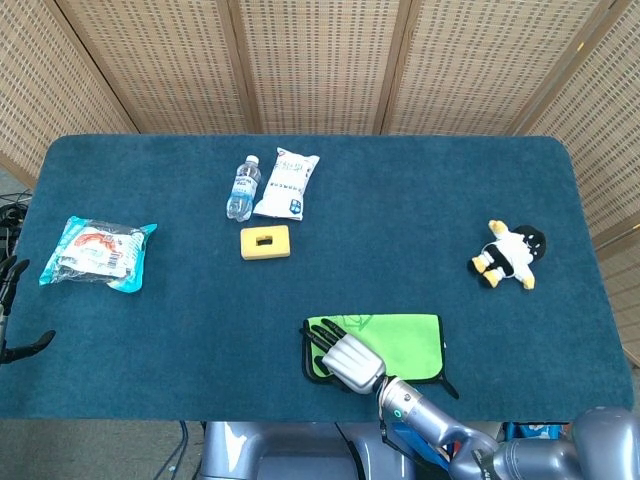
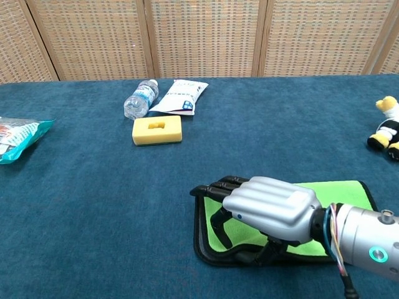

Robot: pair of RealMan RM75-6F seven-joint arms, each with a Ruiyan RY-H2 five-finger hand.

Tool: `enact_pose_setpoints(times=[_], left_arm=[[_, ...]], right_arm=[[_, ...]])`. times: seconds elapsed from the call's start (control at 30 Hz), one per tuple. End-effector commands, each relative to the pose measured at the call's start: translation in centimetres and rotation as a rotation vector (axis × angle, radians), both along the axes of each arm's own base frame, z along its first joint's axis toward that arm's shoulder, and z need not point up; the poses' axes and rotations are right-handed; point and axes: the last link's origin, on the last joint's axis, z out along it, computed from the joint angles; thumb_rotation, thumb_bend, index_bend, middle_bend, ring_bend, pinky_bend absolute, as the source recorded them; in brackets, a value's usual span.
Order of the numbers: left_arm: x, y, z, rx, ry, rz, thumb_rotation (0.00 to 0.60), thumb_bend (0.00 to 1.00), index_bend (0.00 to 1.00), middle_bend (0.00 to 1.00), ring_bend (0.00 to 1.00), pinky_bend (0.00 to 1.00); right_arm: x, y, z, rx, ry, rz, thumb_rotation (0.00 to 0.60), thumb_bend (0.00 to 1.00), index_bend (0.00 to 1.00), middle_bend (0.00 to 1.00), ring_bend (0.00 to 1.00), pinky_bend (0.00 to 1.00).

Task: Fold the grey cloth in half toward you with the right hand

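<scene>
Resting my right hand point(image 2: 269, 207) on folded grey-and-green cloth point(image 1: 405, 340), near tabletop edge | fingers point(image 2: 219, 185) spread, holding nothing | risk: snagging unfolds it.

Right hand point(image 2: 268, 202) with silver shell, black fingers point(image 2: 215, 188), coloured wrist wires, grey forearm with teal ring light

The grey cloth point(image 2: 349, 198), folded with its bright green face up, lies flat near the table's front edge.
</scene>
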Motion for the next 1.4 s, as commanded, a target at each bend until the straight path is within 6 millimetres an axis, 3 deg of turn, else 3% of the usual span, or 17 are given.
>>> enact_pose_setpoints(times=[0.03,0.2,0.43,1.1,1.27,1.4], left_arm=[[0.0,0.0,0.0,0.0,0.0,0.0,0.6,0.22,0.0,0.0,0.0,0.0],[0.0,0.0,-0.1,-0.003,0.002,-0.001,0.6,0.22,0.0,0.0,0.0,0.0],[0.0,0.0,-0.1,-0.003,0.003,0.0,0.6,0.22,0.0,0.0,0.0,0.0],[0.0,0.0,0.0,-0.002,0.0,-0.001,0.6,0.22,0.0,0.0,0.0,0.0],[0.0,-0.1,0.1,-0.001,-0.001,-0.003,0.6,0.22,0.0,0.0,0.0,0.0],[0.0,-0.1,0.1,-0.002,-0.001,-0.003,0.6,0.22,0.0,0.0,0.0,0.0]], right_arm=[[0.0,0.1,-0.1,-0.001,0.001,0.001,0.6,0.49,0.54,0.0,0.0,0.0],[0.1,0.4,-0.2,0.011,0.002,0.002,0.6,0.49,0.54,0.0,0.0,0.0],[0.2,0.6,-0.2,0.023,0.006,0.009,0.6,0.48,0.46,0.0,0.0,0.0],[1.5,1.0,-1.2,0.024,-0.002,0.015,0.6,0.48,0.44,0.0,0.0,0.0],[1.3,0.8,-0.9,0.021,0.011,0.027,0.6,0.38,0.13,0.0,0.0,0.0],[1.1,0.7,-0.3,0.026,0.025,0.04,0.6,0.29,0.03,0.0,0.0,0.0]])
